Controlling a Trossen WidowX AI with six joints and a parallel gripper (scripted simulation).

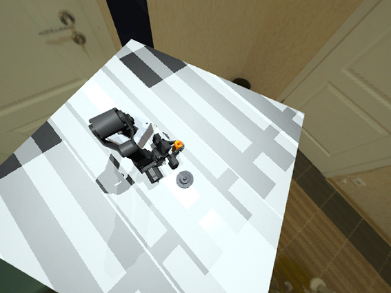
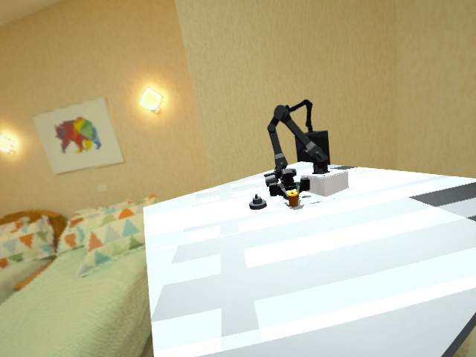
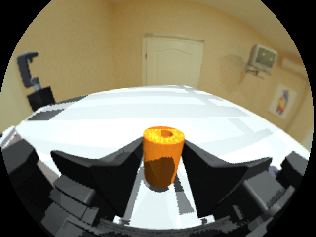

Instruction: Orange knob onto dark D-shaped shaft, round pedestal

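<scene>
The orange knob (image 1: 178, 144) (image 2: 293, 198) (image 3: 162, 156) is a short upright cylinder with its hole facing up. My gripper (image 1: 176, 150) (image 2: 291, 192) (image 3: 162, 141) is shut on the knob, one dark finger on each side, low over the table. The round dark pedestal (image 1: 185, 179) (image 2: 256, 203) with its short dark shaft (image 1: 185, 175) (image 2: 255, 198) stands on the table a short way beside the knob, apart from it. The shaft's flat side does not show. The pedestal is out of the wrist view.
The arm's white base block (image 2: 327, 182) stands just behind the gripper. The table (image 1: 215, 232) (image 2: 307, 268) is white with grey stripes; its edges drop off to a bed (image 2: 69, 307) and the floor.
</scene>
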